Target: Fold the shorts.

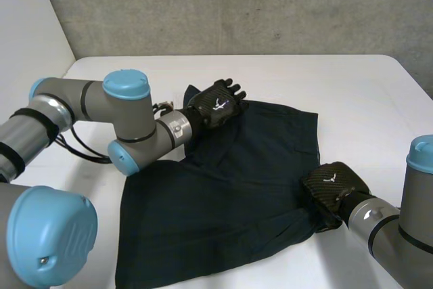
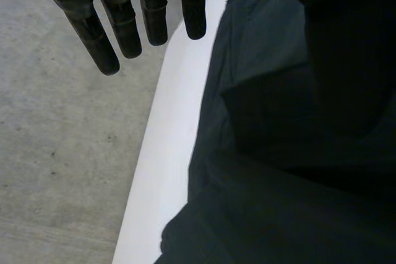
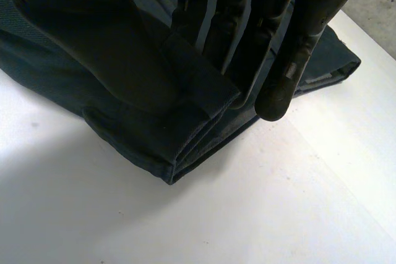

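In the head view the dark shorts [image 1: 230, 187] are seen spread on the white tabletop [image 1: 352, 93], the left hand [image 1: 218, 105] at their far corner and the right hand [image 1: 331, 184] at their right edge; in the left wrist view its fingers [image 2: 93, 38] are held straight, clear of the cloth; in the right wrist view a folded edge is pinched between thumb and fingers [image 3: 291, 60].

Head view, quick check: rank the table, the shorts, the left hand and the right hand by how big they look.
1. table
2. shorts
3. left hand and right hand: these look about alike, so I won't rank one above the other.
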Controlling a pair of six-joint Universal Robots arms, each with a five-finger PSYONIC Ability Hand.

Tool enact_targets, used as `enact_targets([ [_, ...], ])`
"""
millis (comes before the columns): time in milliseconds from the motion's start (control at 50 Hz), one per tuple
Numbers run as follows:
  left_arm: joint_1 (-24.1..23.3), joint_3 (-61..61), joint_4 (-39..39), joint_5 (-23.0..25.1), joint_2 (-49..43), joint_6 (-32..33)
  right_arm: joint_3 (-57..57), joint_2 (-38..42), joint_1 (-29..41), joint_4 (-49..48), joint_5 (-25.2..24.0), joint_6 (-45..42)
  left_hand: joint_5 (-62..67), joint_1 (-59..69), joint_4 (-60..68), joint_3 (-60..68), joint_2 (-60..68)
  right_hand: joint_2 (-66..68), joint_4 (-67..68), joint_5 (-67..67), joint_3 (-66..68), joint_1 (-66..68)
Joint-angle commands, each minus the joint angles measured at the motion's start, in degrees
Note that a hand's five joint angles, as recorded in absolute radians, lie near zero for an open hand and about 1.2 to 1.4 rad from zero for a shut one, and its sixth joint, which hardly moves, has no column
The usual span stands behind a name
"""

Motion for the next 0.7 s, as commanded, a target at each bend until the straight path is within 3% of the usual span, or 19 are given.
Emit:
enact_targets([
  [20,0.09,4.32,-2.28,0.36,-3.36,0.32,0.00,0.01,-0.05,-0.09,-0.02,0.00,6.51,6.58,6.49,6.59,6.53,12.36,11.67,14.48,12.67,24.69],
  [300,-0.08,7.31,-5.27,0.36,-6.44,2.69,0.00,0.09,-0.05,-0.09,-0.11,-0.09,10.04,10.11,10.02,10.12,10.06,12.36,11.67,14.48,12.67,24.69],
  [440,-0.08,10.47,-8.08,0.36,-8.02,2.69,0.00,0.09,-0.05,-0.09,-0.11,-0.09,31.70,31.77,31.68,31.78,31.72,12.36,11.67,14.48,12.67,24.69],
  [460,-0.08,11.00,-8.08,0.27,-8.20,2.69,0.00,0.09,-0.05,-0.09,-0.11,-0.09,44.90,44.97,44.88,44.98,44.92,12.36,11.67,14.48,12.67,24.69],
  [520,-0.08,11.35,-8.08,-0.34,-8.20,2.69,0.00,0.09,-0.05,-0.09,-0.11,-0.09,62.09,62.16,62.07,62.17,62.11,12.36,11.67,14.48,12.67,24.69],
  [700,0.00,11.62,-5.36,-6.14,-6.62,2.87,0.00,0.09,-0.05,-0.09,-0.11,-0.09,62.17,62.24,62.15,62.25,62.19,12.36,11.67,14.48,12.67,24.69],
])
